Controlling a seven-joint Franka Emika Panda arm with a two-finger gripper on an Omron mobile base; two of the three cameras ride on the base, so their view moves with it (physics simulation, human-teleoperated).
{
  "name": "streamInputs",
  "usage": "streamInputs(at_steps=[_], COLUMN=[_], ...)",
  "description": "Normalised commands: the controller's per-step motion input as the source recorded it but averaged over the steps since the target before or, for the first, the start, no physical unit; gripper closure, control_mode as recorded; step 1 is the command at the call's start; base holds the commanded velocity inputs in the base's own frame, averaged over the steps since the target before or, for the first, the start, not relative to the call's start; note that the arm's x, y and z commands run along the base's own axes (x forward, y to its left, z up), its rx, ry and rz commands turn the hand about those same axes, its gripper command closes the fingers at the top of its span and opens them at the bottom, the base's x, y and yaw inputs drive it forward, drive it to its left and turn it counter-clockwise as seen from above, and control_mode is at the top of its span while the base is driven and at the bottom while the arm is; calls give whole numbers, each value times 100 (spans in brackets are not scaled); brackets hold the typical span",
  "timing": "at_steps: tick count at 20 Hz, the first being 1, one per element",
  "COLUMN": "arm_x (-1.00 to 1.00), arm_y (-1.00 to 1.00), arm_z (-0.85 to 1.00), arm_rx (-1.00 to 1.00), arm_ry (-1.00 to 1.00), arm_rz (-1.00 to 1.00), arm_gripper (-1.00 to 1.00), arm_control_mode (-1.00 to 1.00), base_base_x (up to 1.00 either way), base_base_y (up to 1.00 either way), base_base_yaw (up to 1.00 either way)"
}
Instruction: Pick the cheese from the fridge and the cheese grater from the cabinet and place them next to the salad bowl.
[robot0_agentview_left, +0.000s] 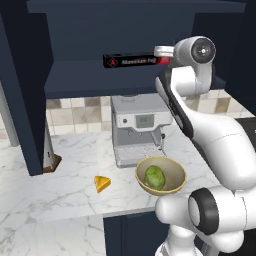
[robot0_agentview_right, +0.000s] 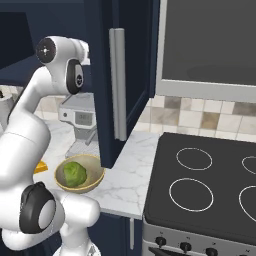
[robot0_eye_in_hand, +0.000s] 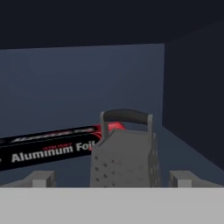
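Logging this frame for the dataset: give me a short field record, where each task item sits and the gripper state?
cheese: on the counter, left of the bowl, apart from it
bowl: on the counter near its front edge, lettuce ball inside
grater: upright on the cabinet shelf, straight ahead of the gripper
foil box: lying on the same shelf, behind and beside the grater
gripper: open, fingertips to either side of the grater, nothing held
coffee machine: behind the bowl
stove: right of the counter
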Motion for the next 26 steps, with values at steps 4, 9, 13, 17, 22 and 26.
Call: streamInputs(at_steps=[4, 9, 13, 17, 22, 26], arm_x=[0, 11, 15, 2, 12, 1], arm_y=[-7, 0, -14, -11, 0, 0], arm_z=[0, -11, -6, -1, -14, -11], arm_rx=[0, 0, 0, 0, 0, 0], arm_ry=[0, 0, 0, 0, 0, 0], arm_rz=[0, 0, 0, 0, -1, 0], arm_gripper=[-100, -100, -100, -100, 100, 100], arm_control_mode=[-100, -100, -100, -100, -100, -100], base_base_x=[0, 0, 0, 0, 0, 0], base_base_y=[0, 0, 0, 0, 0, 0], base_base_yaw=[0, 0, 0, 0, 0, 0])
